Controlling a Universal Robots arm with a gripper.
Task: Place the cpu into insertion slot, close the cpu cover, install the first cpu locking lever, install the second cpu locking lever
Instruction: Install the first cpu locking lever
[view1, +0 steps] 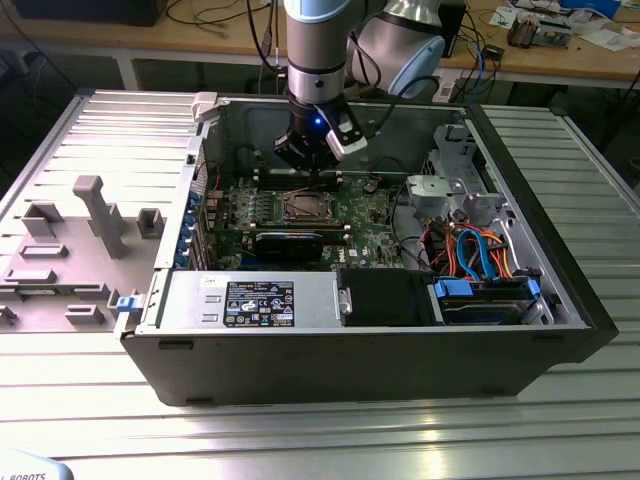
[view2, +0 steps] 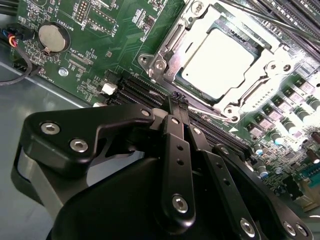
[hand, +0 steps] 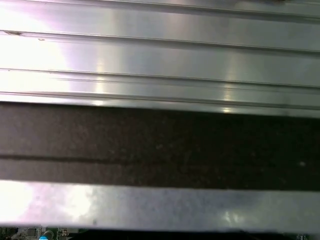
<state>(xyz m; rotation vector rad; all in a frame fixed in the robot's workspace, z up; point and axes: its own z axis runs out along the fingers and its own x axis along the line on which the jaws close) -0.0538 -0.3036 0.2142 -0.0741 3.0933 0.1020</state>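
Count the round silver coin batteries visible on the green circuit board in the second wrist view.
1. The round silver coin battery sits on the green circuit board, apart from the silvery metal cpu socket. The black pincer may hide others.

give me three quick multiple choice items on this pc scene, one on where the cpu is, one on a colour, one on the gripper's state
1. Where is the cpu?
A. in the slot
B. in the gripper
C. on the table outside the case

2. What colour is the board?
A. red
B. green
C. white

3. How is the gripper?
A. shut, holding nothing
B. wide open
C. shut on the cpu

Key: 1 A, the second wrist view shows the chip lying inside the slot rim with the cover over its edges. 2 B, the board around the socket is green. 3 A, the fingertips meet with nothing between them.
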